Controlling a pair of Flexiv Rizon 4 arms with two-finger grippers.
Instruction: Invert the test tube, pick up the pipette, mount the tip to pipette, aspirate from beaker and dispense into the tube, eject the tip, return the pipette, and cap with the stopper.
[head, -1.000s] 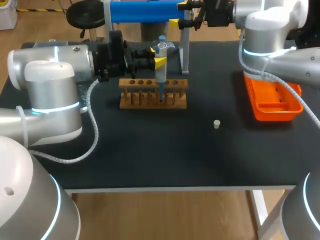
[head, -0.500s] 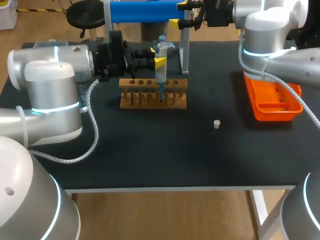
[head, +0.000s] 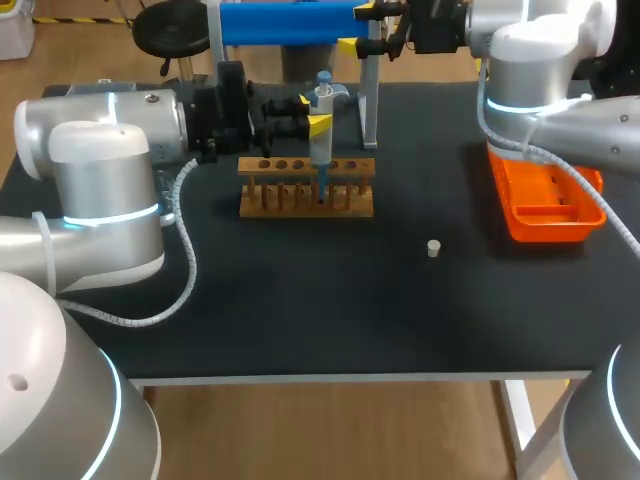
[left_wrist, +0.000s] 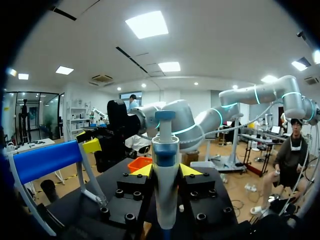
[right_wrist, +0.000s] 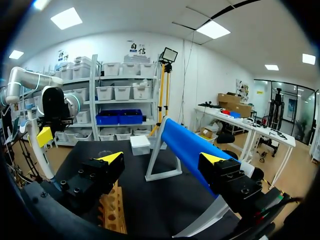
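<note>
While the pipette (head: 321, 135) stands upright over the wooden test-tube rack (head: 305, 187), w/ its blue tip (head: 322, 186) pointing down into one of the rack's middle holes, this looks like the dispense step. A vertical hold would let the liquid drop straight into the tube rather than down the rack's side. The left gripper (head: 313, 112) is clenched on the pipette's barrel, one yellow tip each side, as the left wrist view shows plainly. The grip sits below the plunger head, prob. to leave the button free. The test tube itself I can't pick out among the rack's bars, so I can't tell whether the tip is inside glass or just above it. The right gripper (head: 358, 28) hangs at the table's far edge by the end of the stand's blue bar (head: 290, 22), jaws spread wide and grasping nothing. Its wrist view has the bar running on ahead between the fingers, nearer one of them. My guess is it's parked out of the way, near where the pipette goes back. The small white stopper (head: 433, 248) lies alone on the black table (head: 300, 320), well apart from the rack, i.e. capping not yet done. An orange tray (head: 545, 205) sits on the right side near the right arm, likely for the ejected tip.
</note>
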